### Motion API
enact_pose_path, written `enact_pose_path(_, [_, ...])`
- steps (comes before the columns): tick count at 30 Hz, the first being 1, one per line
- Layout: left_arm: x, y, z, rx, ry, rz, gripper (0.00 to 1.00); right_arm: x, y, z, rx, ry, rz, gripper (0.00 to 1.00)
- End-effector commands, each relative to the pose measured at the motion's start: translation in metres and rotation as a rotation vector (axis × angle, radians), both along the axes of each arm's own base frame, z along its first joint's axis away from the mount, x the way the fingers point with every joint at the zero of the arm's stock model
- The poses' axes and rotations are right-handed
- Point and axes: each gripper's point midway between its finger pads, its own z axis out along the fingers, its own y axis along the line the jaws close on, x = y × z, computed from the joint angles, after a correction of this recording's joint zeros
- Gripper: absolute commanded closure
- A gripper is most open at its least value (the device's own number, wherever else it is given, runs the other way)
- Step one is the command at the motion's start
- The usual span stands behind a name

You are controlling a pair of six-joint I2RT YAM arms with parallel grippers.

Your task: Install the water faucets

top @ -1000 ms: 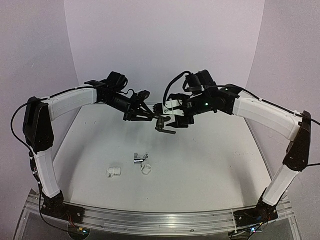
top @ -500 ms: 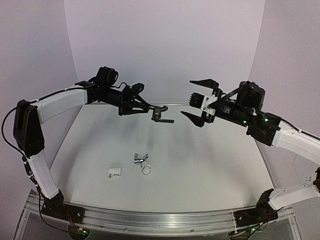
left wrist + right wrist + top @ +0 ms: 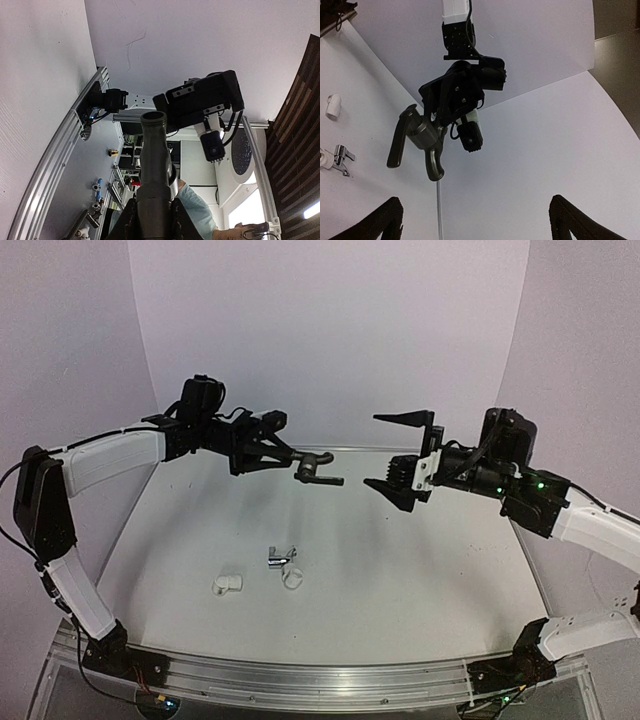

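Observation:
My left gripper [image 3: 285, 454] is shut on the matte black faucet [image 3: 318, 470] and holds it in the air above the back of the table. The same faucet fills the left wrist view [image 3: 153, 175] and shows in the right wrist view [image 3: 417, 137]. My right gripper [image 3: 400, 453] is wide open and empty, to the right of the faucet, well apart from it. Its fingertips [image 3: 382, 220] show at the bottom of the right wrist view. The shiny chrome faucet [image 3: 281, 557] lies on the table; it also shows in the right wrist view [image 3: 340, 156].
A white elbow fitting [image 3: 227, 585] and a small white ring [image 3: 293, 580] lie on the white table [image 3: 420, 570] near the chrome faucet. White walls stand at the back and sides.
My right gripper let go of the black faucet, opened wide and drew back to the right. My left gripper kept the faucet and shifted slightly left.

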Motion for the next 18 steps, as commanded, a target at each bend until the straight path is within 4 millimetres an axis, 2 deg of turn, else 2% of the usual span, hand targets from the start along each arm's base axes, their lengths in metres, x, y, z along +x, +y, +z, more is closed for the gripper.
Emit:
enact_pose_path(1, [-0.027,0.010,0.041,-0.081,-0.074,-0.073,1.00,0.005,0.016,-0.019,-0.091,-0.086,0.025,0.04])
enact_pose_path(8, [-0.031,0.006,0.042,-0.082,-0.065,-0.084,1.00,0.012,0.046,-0.019,-0.041,-0.190,0.040,0.17])
enact_pose_path(18, [-0.027,-0.001,0.036,-0.077,-0.041,-0.080,1.00,0.017,0.064,-0.024,-0.023,-0.323,0.073,0.31])
